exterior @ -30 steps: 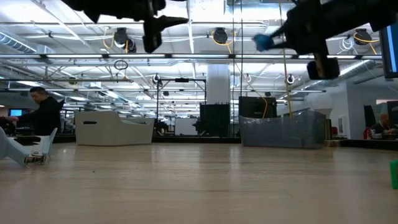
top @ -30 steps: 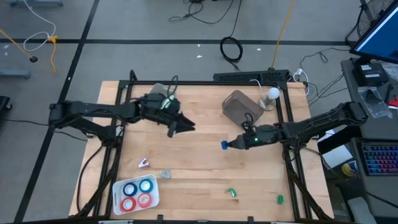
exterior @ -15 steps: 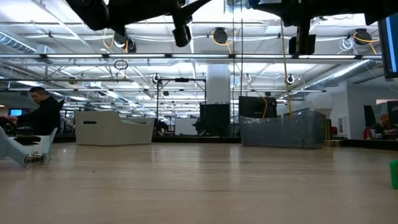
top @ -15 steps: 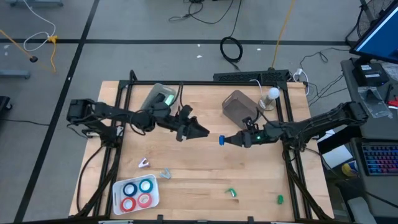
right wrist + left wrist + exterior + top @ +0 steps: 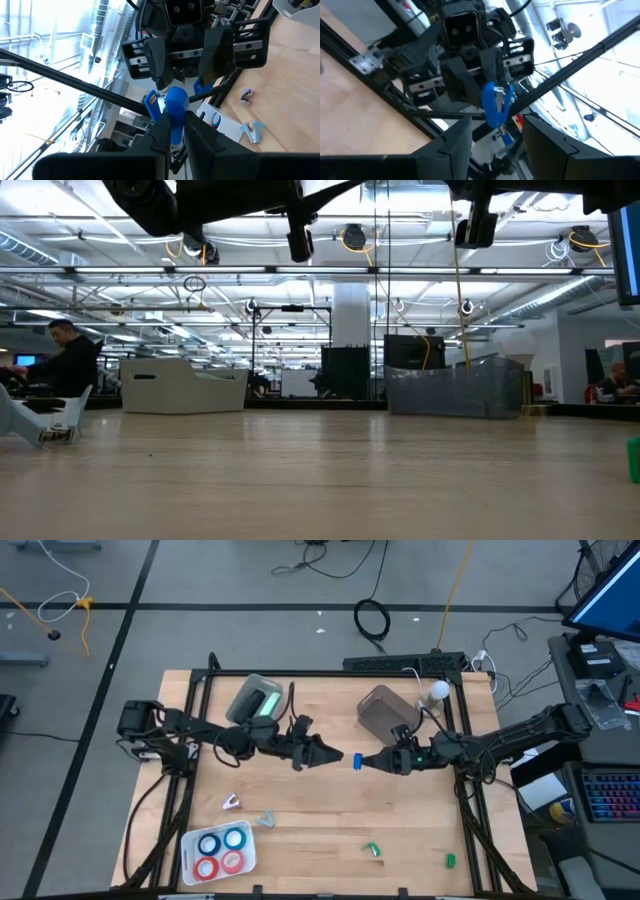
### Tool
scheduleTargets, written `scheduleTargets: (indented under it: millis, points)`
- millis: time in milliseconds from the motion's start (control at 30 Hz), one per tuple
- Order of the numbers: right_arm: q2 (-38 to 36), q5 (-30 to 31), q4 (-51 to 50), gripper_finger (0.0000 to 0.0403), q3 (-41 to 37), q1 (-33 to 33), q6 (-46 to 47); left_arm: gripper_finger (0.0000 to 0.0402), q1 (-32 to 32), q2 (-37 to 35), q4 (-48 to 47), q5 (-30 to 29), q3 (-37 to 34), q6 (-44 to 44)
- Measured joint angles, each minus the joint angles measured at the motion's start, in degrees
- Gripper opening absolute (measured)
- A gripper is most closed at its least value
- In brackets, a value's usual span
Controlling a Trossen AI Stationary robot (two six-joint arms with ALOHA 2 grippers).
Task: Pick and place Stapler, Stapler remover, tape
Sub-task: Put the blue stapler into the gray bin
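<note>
- Blue little staple remover (image 5: 356,761) is pinched tight in the right gripper (image 5: 364,761), up in the air over the middle of the wooden table (image 5: 330,810). In the right wrist view the blue piece (image 5: 169,111) sits squeezed between the two dark fingers (image 5: 196,135).
- Left gripper (image 5: 338,756) is just beside the remover, pointing straight at it, jaws spread apart with nothing between them yet. From the left wrist view the remover (image 5: 493,104) lines up with the gap between its fingers (image 5: 454,142), not touching as far as I can see.
- Tape: four rolls, two blue and two red (image 5: 220,851), sit in a shallow white tray (image 5: 249,858) at the table's near left corner, well away from the remover.
- Grey bin with a mint-green thing and a black one in it, likely staplers, stands on the table's far side, left of the remover and behind the left arm.
- Grey translucent container (image 5: 385,710) is on the far side too, just behind the right gripper.
- Couple of small bits lie near the tray: a white-and-purple one (image 5: 231,803) and a greyish metal one (image 5: 266,819), probably more staple removers, but they're too small to be sure.
- Two small green things (image 5: 373,849) (image 5: 450,861) lie toward the table's near right edge.
- Low view just shows both arms up high, plus a person (image 5: 65,365) seated way off in the room behind.
</note>
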Motion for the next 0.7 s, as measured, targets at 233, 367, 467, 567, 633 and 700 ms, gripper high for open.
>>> scheduleTargets:
  millis: [233,367,467,567,633,700]
  points:
    - [0.0,0.0,0.3,0.0031,0.0,0.0,0.2,0.02,0.0,0.0,-2.1,-2.9,2.7,2.3]
    - [0.0,0.1,0.3,0.0031,0.0,0.0,0.2,0.0225,0.0,0.0,-6.7,-2.7,5.7,4.9]
    - [0.0,0.1,1.1,0.0031,0.0,0.0,0.2,0.0237,0.0,0.0,-11.1,-2.5,7.3,6.2]
    - [0.0,0.1,1.3,0.0031,0.0,0.0,0.2,0.0238,0.0,0.1,-13.1,-2.6,8.3,7.1]
    - [0.0,0.1,1.4,0.0031,0.0,0.0,0.2,0.0236,0.1,0.0,-13.1,-3.0,8.7,7.5]
    - [0.0,0.1,1.7,0.0031,0.0,0.0,0.2,0.0233,0.0,0.0,-13.4,-3.4,8.7,7.5]
